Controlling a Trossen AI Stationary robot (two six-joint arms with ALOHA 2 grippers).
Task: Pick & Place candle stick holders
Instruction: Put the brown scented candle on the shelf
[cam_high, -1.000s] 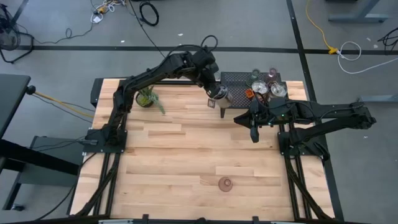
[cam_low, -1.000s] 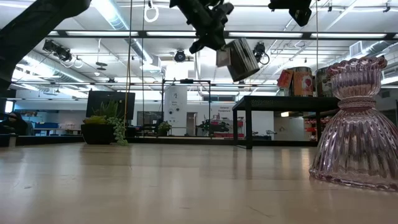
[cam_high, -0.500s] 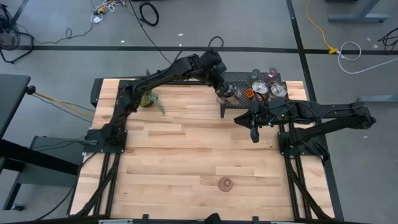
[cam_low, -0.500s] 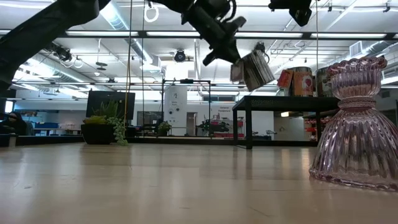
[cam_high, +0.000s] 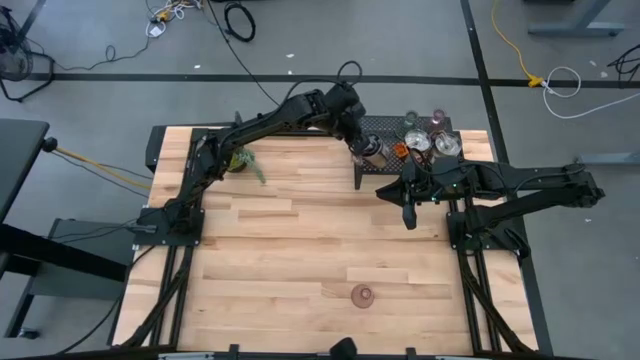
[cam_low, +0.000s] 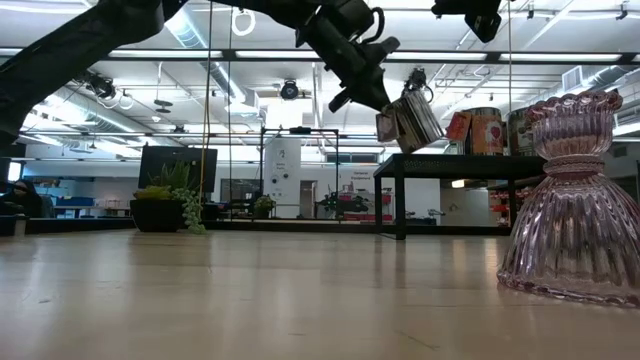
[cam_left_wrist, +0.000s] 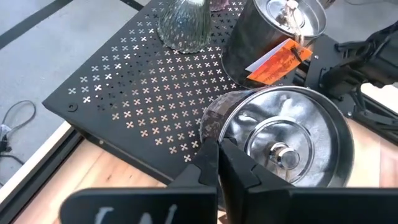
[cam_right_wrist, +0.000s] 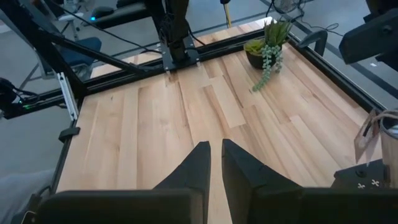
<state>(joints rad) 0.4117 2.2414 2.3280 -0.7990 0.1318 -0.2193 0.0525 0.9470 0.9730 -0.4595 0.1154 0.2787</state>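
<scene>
My left gripper (cam_high: 360, 148) is shut on a shiny silver cup-like holder (cam_left_wrist: 286, 146), held above the near left corner of a black perforated tray (cam_high: 385, 126). It also shows in the low view (cam_low: 408, 116). On the tray stand another silver holder with an orange tag (cam_left_wrist: 273, 31) and a clear glass holder (cam_left_wrist: 183, 25). A pink ribbed glass holder (cam_high: 362, 295) stands on its wide base near the table's front edge. My right gripper (cam_high: 408, 218) is slightly open and empty over the table's right middle. My left gripper pinches the silver holder's rim (cam_left_wrist: 214, 127) between its two fingers, on the side nearest the wrist. The fingers come slanting down from the table's left. The holder is lifted clear of the tray and tilted, its open mouth toward the wrist camera.
A small potted green plant (cam_high: 238, 160) stands at the table's far left. Several holders crowd the tray's right part (cam_high: 430, 142). My right arm (cam_high: 500, 185) lies just in front of the tray. Bare wood (cam_high: 300, 250) spreads across the table's middle.
My left gripper has carried the silver holder toward the table's right edge and slightly down, from beside the tray to over its near left corner. The holder has stayed tilted in the hold.
</scene>
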